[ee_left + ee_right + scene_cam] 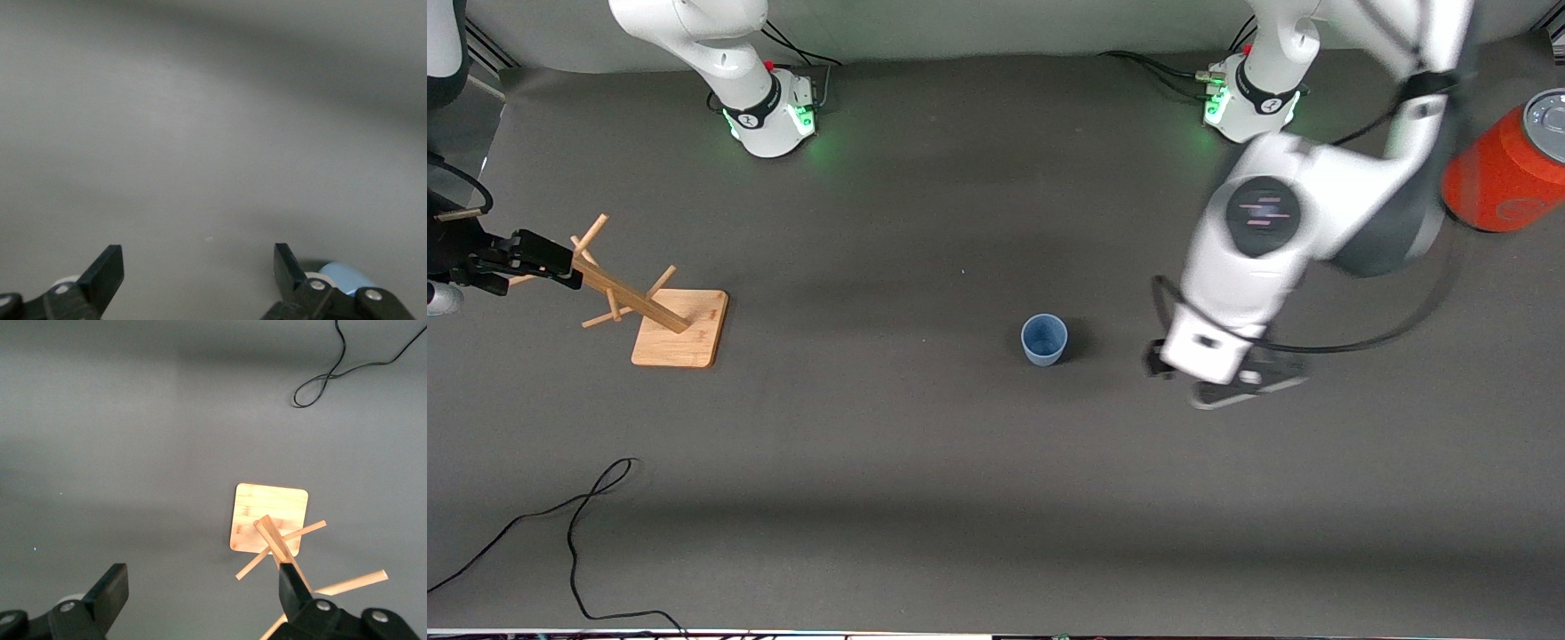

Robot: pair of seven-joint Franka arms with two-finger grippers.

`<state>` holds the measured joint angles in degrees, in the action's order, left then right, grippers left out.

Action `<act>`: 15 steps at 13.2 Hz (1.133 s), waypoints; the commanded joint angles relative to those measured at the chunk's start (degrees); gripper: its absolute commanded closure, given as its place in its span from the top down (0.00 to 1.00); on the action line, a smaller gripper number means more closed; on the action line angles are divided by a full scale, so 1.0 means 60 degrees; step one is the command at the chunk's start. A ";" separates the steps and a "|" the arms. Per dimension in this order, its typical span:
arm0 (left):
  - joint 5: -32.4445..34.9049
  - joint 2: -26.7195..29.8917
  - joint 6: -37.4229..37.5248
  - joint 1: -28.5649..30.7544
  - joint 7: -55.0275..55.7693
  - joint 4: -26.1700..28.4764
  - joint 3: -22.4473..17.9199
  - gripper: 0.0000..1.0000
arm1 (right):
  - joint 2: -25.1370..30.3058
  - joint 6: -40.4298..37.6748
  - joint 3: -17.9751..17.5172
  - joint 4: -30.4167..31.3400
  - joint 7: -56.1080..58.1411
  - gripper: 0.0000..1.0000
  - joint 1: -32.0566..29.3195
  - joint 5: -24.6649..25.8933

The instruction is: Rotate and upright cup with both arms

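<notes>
Mid-table: cup (pixel 1044 339), upright, light, smooth plastic; grip its wall. Left gripper (pixel 1227 382) beside it and right gripper (pixel 200 597) above the wooden rack (pixel 660 317), jaws apart, empty.

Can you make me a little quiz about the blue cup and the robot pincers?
1. True or false: the cup stands upright on the table with its mouth up.
2. Which pincer is closest to the cup? A) left pincer B) right pincer
3. Fill in: the right pincer hangs over the wooden ____.

Key:
1. True. Nothing holds the cup.
2. A. The left pincer is open and empty, over the table beside the cup, toward the left arm's end.
3. Rack. That pincer is open and empty, and its arm waits.
</notes>
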<state>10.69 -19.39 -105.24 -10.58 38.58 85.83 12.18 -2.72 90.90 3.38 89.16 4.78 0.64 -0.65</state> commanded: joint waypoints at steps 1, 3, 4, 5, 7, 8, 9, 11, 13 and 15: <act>-0.0463 0.0870 0.0985 0.1232 -0.1942 0.0226 0.0108 1.00 | 0.0205 -0.0136 0.0022 0.0095 0.0008 1.00 0.0099 0.0255; -0.0783 0.1412 0.1338 0.1980 -0.2181 0.0518 0.0108 1.00 | 0.0205 -0.0121 0.0022 0.0081 0.0009 1.00 0.0084 0.0255; -0.1148 0.1676 0.1383 0.2201 -0.2254 0.0766 0.0094 1.00 | 0.0205 -0.0136 0.0022 0.0081 0.0009 1.00 0.0084 0.0255; -0.1253 0.1882 0.1412 0.2478 -0.2472 0.0899 0.0093 1.00 | 0.0205 -0.0122 0.0022 0.0081 0.0009 1.00 0.0084 0.0241; -0.1399 0.2131 0.1398 0.2656 -0.2723 0.1017 0.0064 1.00 | 0.0190 -0.0121 0.0022 0.0081 0.0009 1.00 0.0084 0.0241; -0.1792 0.2278 0.1412 0.2918 -0.2738 0.1032 0.0093 1.00 | 0.0190 -0.0121 0.0022 0.0081 0.0009 1.00 0.0084 0.0241; -0.1970 0.2468 0.1442 0.2964 -0.3101 0.1032 0.0064 1.00 | 0.0190 -0.0121 0.0022 0.0066 0.0009 1.00 0.0084 0.0241; -0.2001 0.2674 0.1748 0.3432 -0.3907 0.1061 0.0064 1.00 | 0.0175 -0.0121 0.0022 0.0066 -0.0006 1.00 0.0084 0.0241; -0.2001 0.2936 0.1546 0.3550 -0.3997 0.1644 0.0079 1.00 | 0.0161 -0.0121 0.0022 0.0066 -0.0006 1.00 0.0084 0.0241; -0.2060 0.3244 0.1340 0.3420 -0.4319 0.2158 -0.0052 1.00 | 0.0161 -0.0121 0.0022 0.0066 -0.0006 1.00 0.0084 0.0241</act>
<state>-0.50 -3.68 -95.29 10.17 15.05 93.57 12.18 -2.55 90.79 3.35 89.19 4.79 0.70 -0.13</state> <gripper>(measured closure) 0.000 0.000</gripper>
